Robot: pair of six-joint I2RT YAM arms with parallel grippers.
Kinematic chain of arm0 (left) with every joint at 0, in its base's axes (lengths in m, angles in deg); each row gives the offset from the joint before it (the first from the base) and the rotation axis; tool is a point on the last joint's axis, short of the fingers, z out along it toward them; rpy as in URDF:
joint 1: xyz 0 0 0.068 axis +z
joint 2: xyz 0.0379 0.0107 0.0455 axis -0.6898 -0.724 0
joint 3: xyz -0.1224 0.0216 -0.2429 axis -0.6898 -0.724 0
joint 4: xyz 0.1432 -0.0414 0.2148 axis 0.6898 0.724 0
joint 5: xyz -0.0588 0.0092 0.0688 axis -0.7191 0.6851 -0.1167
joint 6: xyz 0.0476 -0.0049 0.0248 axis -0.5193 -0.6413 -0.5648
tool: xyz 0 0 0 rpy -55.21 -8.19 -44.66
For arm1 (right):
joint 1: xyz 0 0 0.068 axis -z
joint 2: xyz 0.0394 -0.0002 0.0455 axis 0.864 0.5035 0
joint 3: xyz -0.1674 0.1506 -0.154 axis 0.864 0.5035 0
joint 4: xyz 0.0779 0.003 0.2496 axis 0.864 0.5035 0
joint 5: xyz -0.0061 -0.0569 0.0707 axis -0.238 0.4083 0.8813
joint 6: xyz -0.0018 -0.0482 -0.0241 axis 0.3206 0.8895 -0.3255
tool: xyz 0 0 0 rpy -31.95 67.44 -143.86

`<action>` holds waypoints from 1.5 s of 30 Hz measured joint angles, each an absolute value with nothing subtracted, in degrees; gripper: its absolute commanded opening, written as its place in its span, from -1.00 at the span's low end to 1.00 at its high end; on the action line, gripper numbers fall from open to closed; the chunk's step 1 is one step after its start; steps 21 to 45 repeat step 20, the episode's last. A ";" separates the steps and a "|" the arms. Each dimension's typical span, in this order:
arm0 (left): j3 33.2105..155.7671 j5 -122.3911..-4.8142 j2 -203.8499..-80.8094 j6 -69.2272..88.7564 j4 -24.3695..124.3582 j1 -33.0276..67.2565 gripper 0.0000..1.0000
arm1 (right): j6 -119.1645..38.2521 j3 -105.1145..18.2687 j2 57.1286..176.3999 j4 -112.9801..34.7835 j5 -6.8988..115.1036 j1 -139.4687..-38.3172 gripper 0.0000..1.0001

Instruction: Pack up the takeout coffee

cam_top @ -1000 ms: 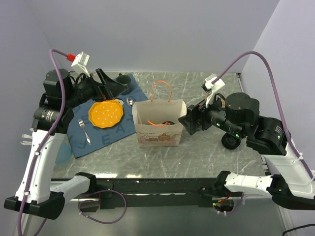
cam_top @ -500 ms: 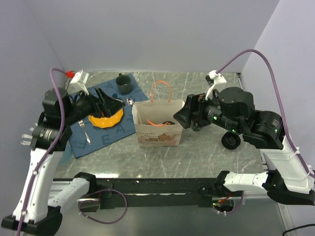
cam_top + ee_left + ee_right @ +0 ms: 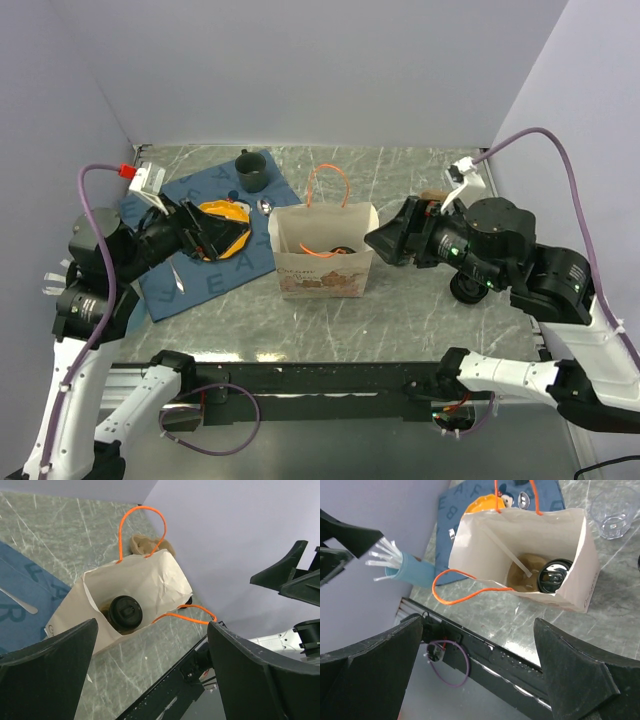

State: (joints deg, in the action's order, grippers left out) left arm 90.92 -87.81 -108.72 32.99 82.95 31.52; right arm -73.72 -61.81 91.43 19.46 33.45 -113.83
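From above, the paper bag point(image 3: 322, 250) near the middle of the surface point(image 3: 420, 310) hides most of what it holds: only a dark shape and a loop of orange handle show past its rim. The wrist views look into it. One lidded cup point(image 3: 126, 613) stands upright inside, seated in a brown pulp tray point(image 3: 524, 576) on the bag's floor; the tray's outer edge is cut off by the bag walls. A pale strip point(image 3: 512, 555) leans across the inside, too thin to identify. A brown lump point(image 3: 145, 544) behind the bag is half hidden by it. A black round thing point(image 3: 468, 287) near the surface's right edge is only slightly covered by the right arm.

The left claw point(image 3: 152, 625) hangs spread wide, nothing between its fingers, above the orange plate point(image 3: 222, 212) on the blue mat point(image 3: 165, 290), well to the bag's left. The right claw point(image 3: 479, 620), also spread and bare, hangs just beside the bag's right end. The cup lies between the two claws, lower than both, and neither touches it.
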 measured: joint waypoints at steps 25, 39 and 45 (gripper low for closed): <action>90.26 -88.01 -107.50 34.74 80.72 31.52 0.93 | -74.11 -61.00 91.45 18.33 31.85 -113.83 1.00; 90.26 -88.01 -107.50 34.74 80.72 31.52 0.93 | -74.11 -61.00 91.45 18.33 31.85 -113.83 1.00; 90.26 -88.01 -107.50 34.74 80.72 31.52 0.93 | -74.11 -61.00 91.45 18.33 31.85 -113.83 1.00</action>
